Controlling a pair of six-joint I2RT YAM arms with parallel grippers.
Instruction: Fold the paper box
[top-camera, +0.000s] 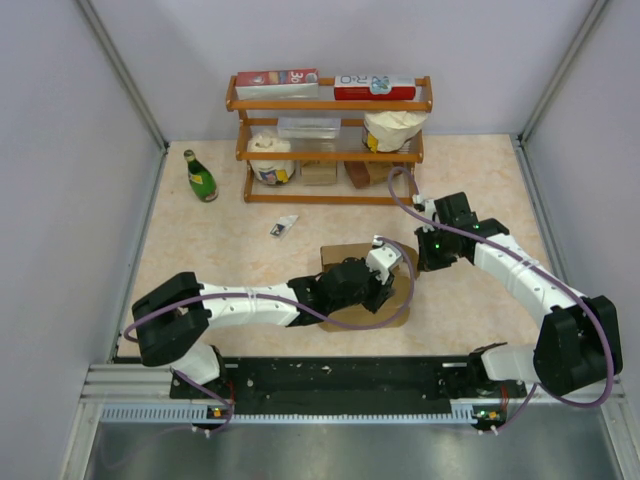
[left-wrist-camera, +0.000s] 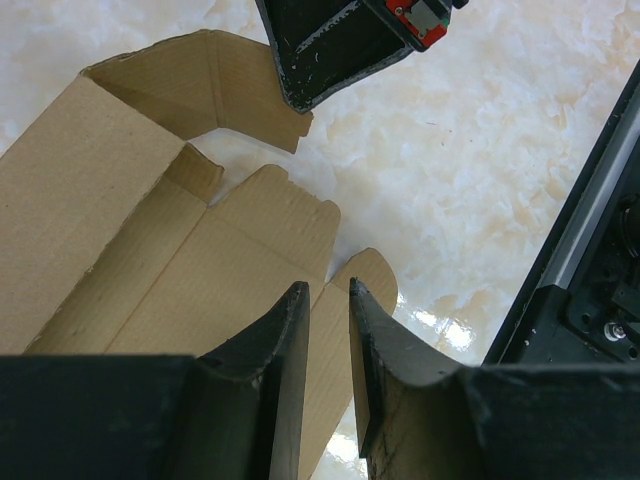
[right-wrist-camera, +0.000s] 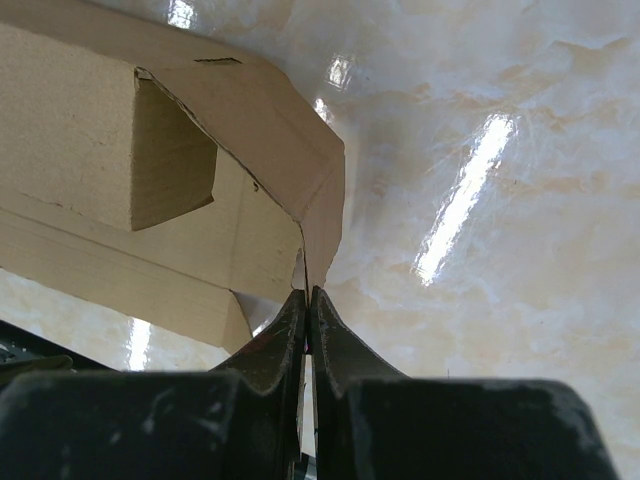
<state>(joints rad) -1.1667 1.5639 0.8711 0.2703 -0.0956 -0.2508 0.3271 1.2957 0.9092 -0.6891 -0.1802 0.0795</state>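
Remote station, items on view, largest first.

1. Table (top-camera: 230, 260): pale marbled top, glossy in both wrist views.
2. Wooden shelf rack (top-camera: 330, 104): stands at the far edge. I count two red-and-white cartons (top-camera: 277, 80) on its top tier and white tubs (top-camera: 270, 158) lower down.
3. Left arm (top-camera: 240, 305) and right arm (top-camera: 520, 270): both reach in to meet at the middle of the table.
4. Paper box (top-camera: 340, 254): plain brown cardboard, lying on the table's centre between the two arms, partly formed. Some walls are raised and the flaps are spread out (left-wrist-camera: 120, 250). One folded corner stands up in the right wrist view (right-wrist-camera: 70, 130).
5. Right gripper (right-wrist-camera: 306, 300): jaws pinched tight on the edge of a box flap, at the box's right side.
6. Left gripper (left-wrist-camera: 325, 300): jaws a narrow gap apart, low over a rounded flap. Cardboard shows through the gap, and I cannot tell whether the fingers (left-wrist-camera: 285, 335) touch it.
7. Green bottle (top-camera: 200, 176): upright, far left, beside the rack.
8. Small packet (top-camera: 284, 227): flat on the table between rack and box, too small for me to read.
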